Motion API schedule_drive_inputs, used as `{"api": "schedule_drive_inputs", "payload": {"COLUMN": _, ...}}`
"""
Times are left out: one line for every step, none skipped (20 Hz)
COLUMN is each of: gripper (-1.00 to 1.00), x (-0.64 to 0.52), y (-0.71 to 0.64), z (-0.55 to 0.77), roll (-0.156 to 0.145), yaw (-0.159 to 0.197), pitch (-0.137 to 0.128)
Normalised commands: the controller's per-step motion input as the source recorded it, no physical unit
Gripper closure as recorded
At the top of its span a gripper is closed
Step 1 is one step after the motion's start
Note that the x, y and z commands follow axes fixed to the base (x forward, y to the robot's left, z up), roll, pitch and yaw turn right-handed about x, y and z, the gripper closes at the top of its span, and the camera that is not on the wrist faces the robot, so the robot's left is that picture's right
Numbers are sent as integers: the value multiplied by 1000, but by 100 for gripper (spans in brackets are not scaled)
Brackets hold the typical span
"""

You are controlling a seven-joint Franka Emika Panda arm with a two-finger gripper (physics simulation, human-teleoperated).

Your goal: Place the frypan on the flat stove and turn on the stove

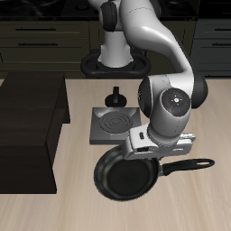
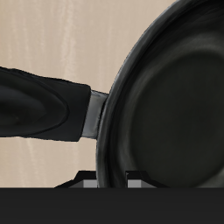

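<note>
The frypan (image 1: 126, 177) is round and black, and its long handle (image 1: 191, 165) points sideways. It sits just in front of the flat stove (image 1: 99, 135), a grey plate with a dark ring burner (image 1: 115, 120) and a black knob (image 1: 115, 97) at its back edge. My gripper (image 1: 147, 153) comes down onto the pan beside where the handle meets the rim and is shut on it. The wrist view shows the pan's glossy inside (image 2: 171, 114) and the handle (image 2: 39, 103) very close. My gripper (image 2: 107, 182) straddles the rim beside the joint, with only its grey fingertips (image 2: 85, 183) showing.
A large dark brown cabinet block (image 1: 32, 126) stands beside the stove. The robot's base (image 1: 113, 63) is behind the stove. Bare wooden table (image 1: 194, 203) surrounds the pan toward the front edge.
</note>
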Motion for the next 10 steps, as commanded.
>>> {"api": "schedule_drive_inputs", "payload": {"gripper": 100, "x": -28, "y": -18, "z": 524, "roll": -24, "yaw": 48, "pitch": -64}}
{"api": "schedule_drive_inputs", "payload": {"gripper": 100, "x": -20, "y": 38, "z": 642, "roll": 4, "yaw": 51, "pitch": -85}}
{"api": "schedule_drive_inputs", "payload": {"gripper": 100, "x": -123, "y": -78, "z": 646, "roll": 10, "yaw": -27, "pitch": -48}}
{"api": "schedule_drive_inputs", "payload": {"gripper": 100, "x": -74, "y": -25, "z": 656, "roll": 0, "yaw": -42, "pitch": -51}}
{"api": "schedule_drive_inputs", "payload": {"gripper": 100, "x": -127, "y": -61, "z": 566, "roll": -17, "yaw": 15, "pitch": -39}}
{"api": "schedule_drive_inputs", "payload": {"gripper": 100, "x": -154, "y": -69, "z": 426, "roll": 18, "yaw": 12, "pitch": -48}}
{"api": "schedule_drive_inputs", "payload": {"gripper": 100, "x": -121, "y": -65, "z": 459, "roll": 4, "yaw": 21, "pitch": -43}}
{"api": "schedule_drive_inputs", "payload": {"gripper": 100, "x": -83, "y": -50, "z": 395, "roll": 32, "yaw": 22, "pitch": -9}}
{"api": "schedule_drive_inputs", "payload": {"gripper": 100, "x": -154, "y": -137, "z": 530, "roll": -16, "yaw": 2, "pitch": -21}}
{"api": "schedule_drive_inputs", "payload": {"gripper": 100, "x": -114, "y": -134, "z": 380, "roll": -18, "yaw": 4, "pitch": -48}}
